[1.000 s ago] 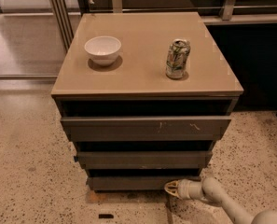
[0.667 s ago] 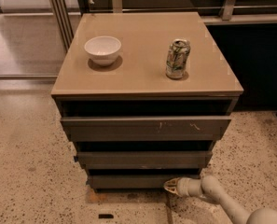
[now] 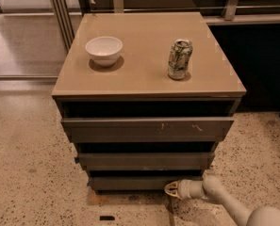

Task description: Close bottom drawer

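The bottom drawer [image 3: 135, 182] is the narrowest of three grey-brown handleless fronts, lowest in the cabinet, with a thin dark gap above it. My gripper [image 3: 171, 189] is at the end of a white arm that comes in from the bottom right. It sits low, right at the lower right part of the bottom drawer's front, just above the floor. The mid-width drawer [image 3: 144, 160] and the widest drawer [image 3: 146, 129], which has white scratch marks, stick out further above it.
A white bowl [image 3: 103, 50] and a drink can [image 3: 179, 59] stand on the tan cabinet top [image 3: 144, 74]. The floor is speckled terrazzo [image 3: 26, 173]. Metal frames and a dark panel stand behind and to the right of the cabinet.
The gripper has shifted slightly left along the bottom drawer's front. The drawers look the same.
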Motion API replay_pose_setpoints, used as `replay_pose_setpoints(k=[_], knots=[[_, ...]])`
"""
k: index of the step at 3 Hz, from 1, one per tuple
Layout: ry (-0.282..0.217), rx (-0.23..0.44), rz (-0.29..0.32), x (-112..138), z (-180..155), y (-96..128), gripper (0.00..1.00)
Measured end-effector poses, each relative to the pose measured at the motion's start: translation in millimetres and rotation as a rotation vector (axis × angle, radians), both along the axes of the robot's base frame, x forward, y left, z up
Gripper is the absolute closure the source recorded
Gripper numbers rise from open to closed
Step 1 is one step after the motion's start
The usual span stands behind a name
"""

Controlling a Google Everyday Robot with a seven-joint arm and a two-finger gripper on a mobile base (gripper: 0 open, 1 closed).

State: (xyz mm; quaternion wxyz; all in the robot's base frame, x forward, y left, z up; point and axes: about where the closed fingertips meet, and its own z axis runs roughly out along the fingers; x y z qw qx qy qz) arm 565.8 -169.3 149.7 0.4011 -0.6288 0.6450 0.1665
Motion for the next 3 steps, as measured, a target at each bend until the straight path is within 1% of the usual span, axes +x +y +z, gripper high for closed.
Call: replay_pose_setpoints(k=[1,2,3], knots=[[0.071,0.012,0.068,-33.5,1.7,3.2,1.00],[0.129,0.017,0.095,-66.0,7.5,-0.1,1.00],[0.170,0.024,0.097,-91.6,22.9,-7.7,1.00]])
